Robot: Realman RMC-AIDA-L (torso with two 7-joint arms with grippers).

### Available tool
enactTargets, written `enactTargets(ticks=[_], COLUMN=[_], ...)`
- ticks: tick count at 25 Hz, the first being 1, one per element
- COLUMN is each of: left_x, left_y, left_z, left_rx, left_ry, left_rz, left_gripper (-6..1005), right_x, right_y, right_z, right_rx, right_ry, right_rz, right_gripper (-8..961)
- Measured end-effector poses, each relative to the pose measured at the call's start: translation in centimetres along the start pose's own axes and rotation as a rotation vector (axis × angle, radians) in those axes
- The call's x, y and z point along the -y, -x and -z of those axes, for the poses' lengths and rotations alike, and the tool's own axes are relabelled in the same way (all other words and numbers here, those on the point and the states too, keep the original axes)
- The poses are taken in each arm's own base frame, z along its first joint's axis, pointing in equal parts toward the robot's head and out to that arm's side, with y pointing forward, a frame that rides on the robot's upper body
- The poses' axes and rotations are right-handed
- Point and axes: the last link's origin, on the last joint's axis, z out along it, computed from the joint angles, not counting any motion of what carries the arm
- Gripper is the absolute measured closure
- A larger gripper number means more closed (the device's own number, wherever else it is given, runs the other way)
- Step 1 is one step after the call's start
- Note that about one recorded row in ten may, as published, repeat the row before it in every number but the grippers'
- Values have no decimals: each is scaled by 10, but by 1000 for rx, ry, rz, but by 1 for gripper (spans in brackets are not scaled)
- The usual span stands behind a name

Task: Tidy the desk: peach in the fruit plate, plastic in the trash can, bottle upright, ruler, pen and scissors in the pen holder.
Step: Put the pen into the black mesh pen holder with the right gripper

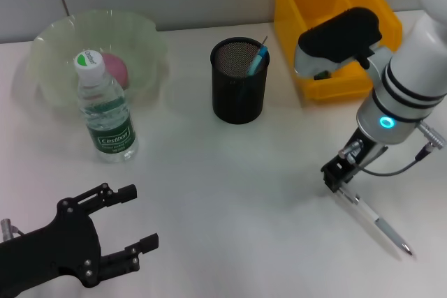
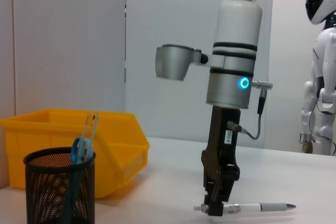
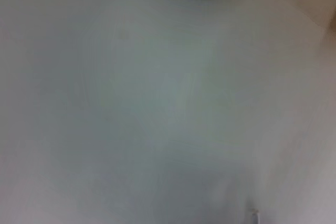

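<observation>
Just off the desk [image 1: 223, 172], the pen [image 1: 374, 221] is pinched at its blunt end by the right gripper [image 1: 335, 179], fingers closed on it. The left gripper [image 1: 133, 218] is held spread near the front edge. The bottle [image 1: 105, 109] stands upright before the plate [image 1: 49, 47] holding the peach [image 1: 115, 68]; scissors [image 1: 257, 61] and ruler [image 2: 90, 127] sit in the holder [image 1: 239, 95], beside the bin [image 1: 328, 5].

Pen [image 1: 374, 221] just off desk [image 1: 230, 186].

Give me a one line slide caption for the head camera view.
Right hand down on the pen's end just off the desk; left hand open nearby.
</observation>
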Motion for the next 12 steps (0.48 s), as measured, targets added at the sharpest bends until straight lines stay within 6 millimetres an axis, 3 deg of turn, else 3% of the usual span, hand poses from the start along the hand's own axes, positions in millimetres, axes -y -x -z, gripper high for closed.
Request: enactTargets(ticks=[5, 7, 9, 12], left_x=[0, 1, 1, 1], left_y=[0, -1, -1, -1], left_z=[0, 0, 0, -1], left_rx=[-1, -2, -2, -4], left_ry=[0, -1, -1, -1], left_rz=[-1, -3, -4, -5], left_gripper=[215, 215, 215, 215], right_x=[0, 2, 1, -5], right_y=[8, 17, 19, 29], right_z=[25, 52, 60, 95], right_rx=[98, 224, 264, 432], right_ry=[-8, -27, -35, -73], right_rz=[11, 19, 26, 70], right_gripper=[783, 782, 782, 782])
